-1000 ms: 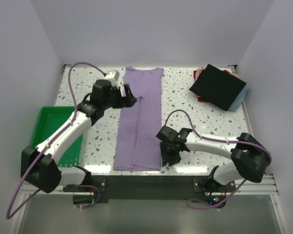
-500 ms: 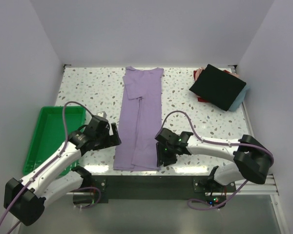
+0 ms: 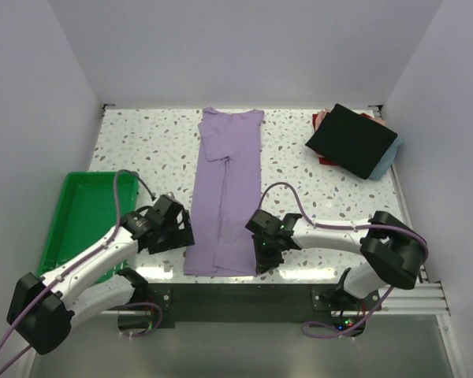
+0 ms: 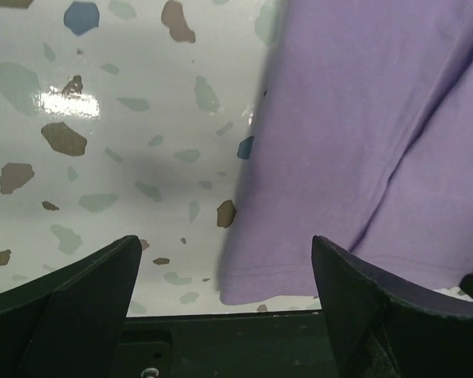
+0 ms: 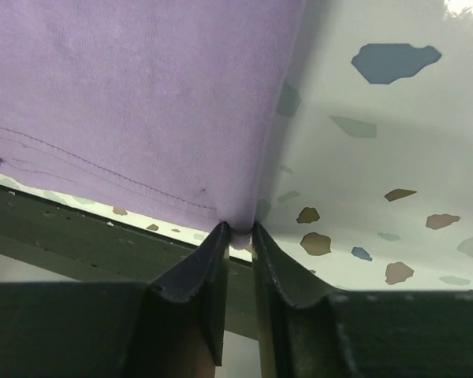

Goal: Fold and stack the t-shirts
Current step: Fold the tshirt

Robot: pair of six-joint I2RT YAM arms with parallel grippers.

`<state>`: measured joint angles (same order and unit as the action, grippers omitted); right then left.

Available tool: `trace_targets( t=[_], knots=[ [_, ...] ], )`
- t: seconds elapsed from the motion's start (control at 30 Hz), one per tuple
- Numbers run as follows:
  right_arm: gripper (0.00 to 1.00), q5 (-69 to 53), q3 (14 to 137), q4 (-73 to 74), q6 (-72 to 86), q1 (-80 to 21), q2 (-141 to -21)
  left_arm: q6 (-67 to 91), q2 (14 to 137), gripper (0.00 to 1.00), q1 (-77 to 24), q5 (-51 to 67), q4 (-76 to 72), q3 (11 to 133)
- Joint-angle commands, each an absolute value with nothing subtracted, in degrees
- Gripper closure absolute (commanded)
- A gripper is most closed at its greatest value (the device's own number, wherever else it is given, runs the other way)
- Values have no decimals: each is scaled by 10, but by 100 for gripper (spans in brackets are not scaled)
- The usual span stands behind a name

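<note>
Surface point(image 3: 142, 150): white and glossy with grey, brown and blue flecks; it runs back to the far wall. Up close the flecks point(image 4: 63, 138) are irregular blotches, and a bright glare patch lies among them.
Green tray point(image 3: 75, 213): plastic, rectangular with a raised rim, at the left side of the surface near the front, its long side running front to back.
Walls point(image 3: 244, 55): plain, pale, closing in the surface at the left, back and right.
Front strip point(image 3: 244, 303): a dark band along the near edge of the surface.
Metal rail point(image 3: 437, 295): silver, grooved, at the front right below the surface's edge.
</note>
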<state>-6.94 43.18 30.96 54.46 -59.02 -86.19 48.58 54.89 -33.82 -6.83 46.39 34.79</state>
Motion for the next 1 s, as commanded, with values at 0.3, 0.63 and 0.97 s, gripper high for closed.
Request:
trace_targets(
  t=[0.3, 0.63, 0.97],
  knots=[
    [100, -68, 429, 308, 573, -599, -885, 567, 556, 26, -413, -63, 470, 299],
    [100, -70, 417, 301, 586, -599, -877, 618, 560, 49, -464, -68, 458, 269],
    [100, -71, 417, 297, 589, -599, -878, 635, 565, 66, -480, -61, 423, 243]
  ],
)
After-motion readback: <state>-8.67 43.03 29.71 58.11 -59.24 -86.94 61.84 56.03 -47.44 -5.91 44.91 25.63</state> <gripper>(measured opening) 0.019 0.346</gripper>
